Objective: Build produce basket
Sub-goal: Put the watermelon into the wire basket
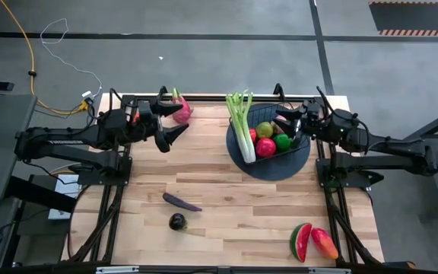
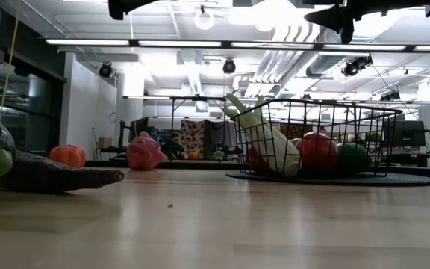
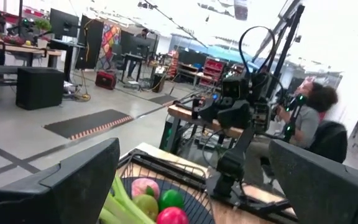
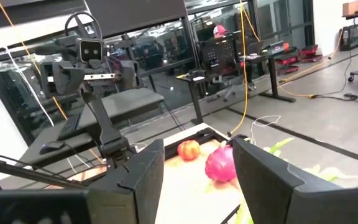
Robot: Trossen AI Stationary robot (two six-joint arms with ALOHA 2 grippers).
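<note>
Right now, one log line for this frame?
left gripper: open, empty, near dragon fruit | right gripper: open, over basket | in basket: celery | on table: eggplant, watermelon slice

**My table and what sits on it**

My light wooden slatted table fills the middle of the high view. On it, upper right, lies a dark round flat mat. A pink dragon fruit rests at the upper left edge. Lower centre lie a long purple eggplant and, just below it, a dark round fruit. At lower right a watermelon slice lies beside a red-orange mango.
</note>
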